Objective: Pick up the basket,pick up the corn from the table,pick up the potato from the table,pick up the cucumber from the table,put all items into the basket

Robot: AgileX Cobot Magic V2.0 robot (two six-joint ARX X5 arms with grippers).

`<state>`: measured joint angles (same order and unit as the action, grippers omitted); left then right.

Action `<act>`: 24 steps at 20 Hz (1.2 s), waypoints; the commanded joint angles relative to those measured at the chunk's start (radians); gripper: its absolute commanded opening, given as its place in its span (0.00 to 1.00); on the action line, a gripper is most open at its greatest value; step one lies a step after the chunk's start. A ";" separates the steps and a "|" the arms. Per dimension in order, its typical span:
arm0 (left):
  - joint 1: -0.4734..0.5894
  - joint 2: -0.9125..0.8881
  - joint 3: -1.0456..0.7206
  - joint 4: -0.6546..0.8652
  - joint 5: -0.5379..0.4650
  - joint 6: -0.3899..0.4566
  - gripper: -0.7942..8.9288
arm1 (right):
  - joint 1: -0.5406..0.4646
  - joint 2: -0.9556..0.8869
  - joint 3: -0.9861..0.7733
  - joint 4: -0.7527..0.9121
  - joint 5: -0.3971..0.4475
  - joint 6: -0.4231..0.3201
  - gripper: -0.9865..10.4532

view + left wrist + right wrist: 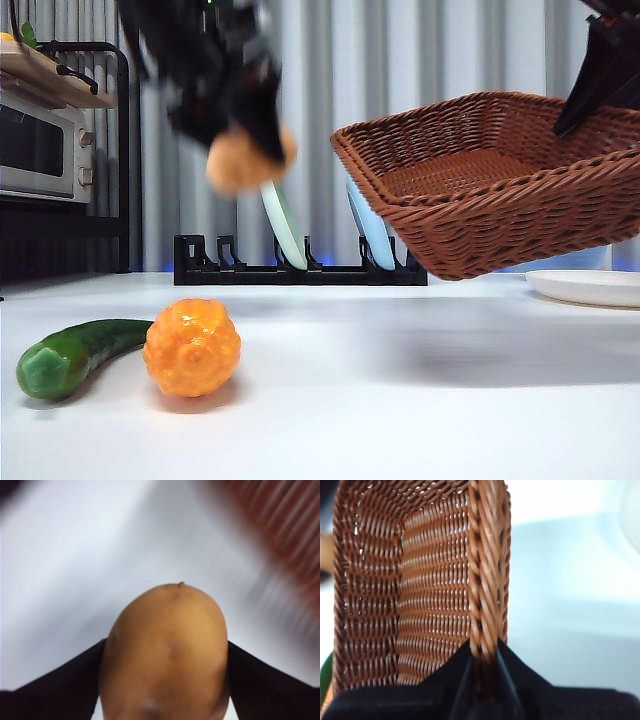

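Your left gripper [245, 150] clamps the potato [238, 160] aloft; your right gripper [482, 657] pinches the basket [500, 190] rim, tilting its mouth to receive it.

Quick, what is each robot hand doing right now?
Left gripper: shut on the potato, up in the air.
Right gripper: shut on the rim of the basket, lifted and tilted.

**Open middle, cluttered edges**

You have bare table [420, 400] across the middle and right foreground. At front left the cucumber [70, 355] and corn [192, 347] lie touching. The tilted basket [500, 190] hangs over the right side; a dish rack [300, 265] blocks the back, a white plate [590, 287] far right.
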<state>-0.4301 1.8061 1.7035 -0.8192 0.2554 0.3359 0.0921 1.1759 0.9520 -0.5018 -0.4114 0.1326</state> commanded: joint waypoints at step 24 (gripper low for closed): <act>-0.365 0.037 0.027 -0.013 -0.253 -0.388 0.70 | 0.177 0.166 0.007 0.201 -0.111 0.244 0.07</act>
<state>-0.7887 1.8412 1.7351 -0.8310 -0.0006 -0.0364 0.2684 1.3422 0.9520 -0.3202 -0.5106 0.3630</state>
